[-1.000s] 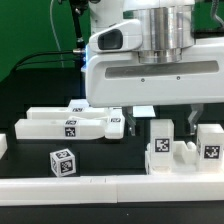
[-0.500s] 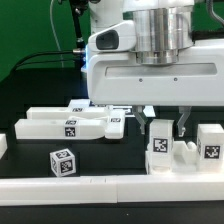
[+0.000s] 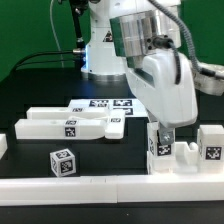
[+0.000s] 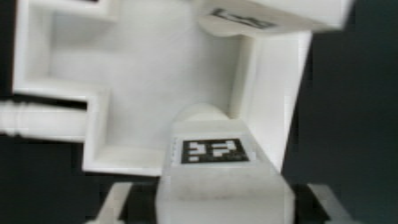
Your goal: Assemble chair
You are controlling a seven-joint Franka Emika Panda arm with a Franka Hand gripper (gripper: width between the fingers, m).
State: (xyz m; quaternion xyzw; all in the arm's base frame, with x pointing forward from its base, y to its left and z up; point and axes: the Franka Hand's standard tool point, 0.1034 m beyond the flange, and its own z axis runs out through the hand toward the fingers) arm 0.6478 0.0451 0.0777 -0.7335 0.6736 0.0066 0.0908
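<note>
You're at a turning step: two upright pieces stand in the white base at right, and the chair's other pieces lie apart on the black table [image 3: 25, 165]. From the exterior view's left, the long slab [image 3: 70, 126] lies flat, the cube [image 3: 62, 162] sits in front of it, and the marker board [image 3: 100, 104] lies behind. Further right, the gripper [image 3: 165, 134] pinches the upright piece [image 3: 159, 152] near its top (in the wrist view that piece [image 4: 214, 150] fills the gap between the jaws). A tagged block [image 3: 210, 143] stands near it, rightmost. Next you'll likely need to open, turn back and grip the piece again for another turn. Every tag shows only black-and-white patterns, with no readable lettering or brand.
</note>
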